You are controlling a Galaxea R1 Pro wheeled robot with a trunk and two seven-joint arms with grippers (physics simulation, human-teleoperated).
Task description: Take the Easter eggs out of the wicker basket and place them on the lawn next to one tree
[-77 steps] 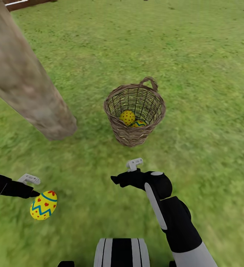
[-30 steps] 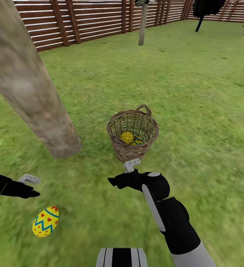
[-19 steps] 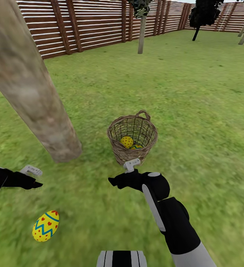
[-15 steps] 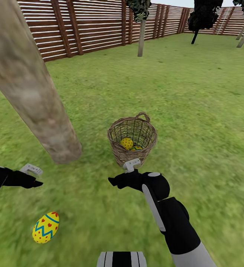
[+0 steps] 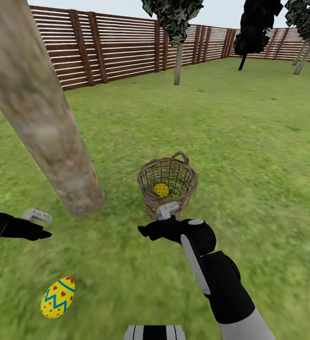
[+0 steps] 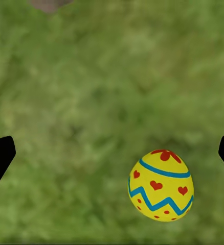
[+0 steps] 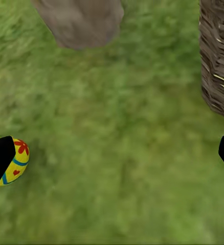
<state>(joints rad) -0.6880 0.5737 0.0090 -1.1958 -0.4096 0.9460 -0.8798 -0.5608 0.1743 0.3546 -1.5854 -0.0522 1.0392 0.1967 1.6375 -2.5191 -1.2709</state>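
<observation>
On the lawn (image 5: 249, 141) beneath the spread left fingers (image 6: 0, 155), one egg lies free; two wait in the basket.

The left gripper (image 6: 112, 153) hangs wide apart with nothing held, the placed Easter egg (image 6: 161, 185) on the grass between and below its fingertips, near the foot of the thick tree (image 5: 41, 118). The right gripper (image 7: 112, 153) is likewise spread and empty, the wicker basket (image 5: 168, 186) just beyond its fingers, the other eggs (image 5: 162, 190) inside. By my judgement a third of the job is done: two eggs must yet be lifted out and set by the same trunk. No brand, label or writing can be read anywhere.
</observation>
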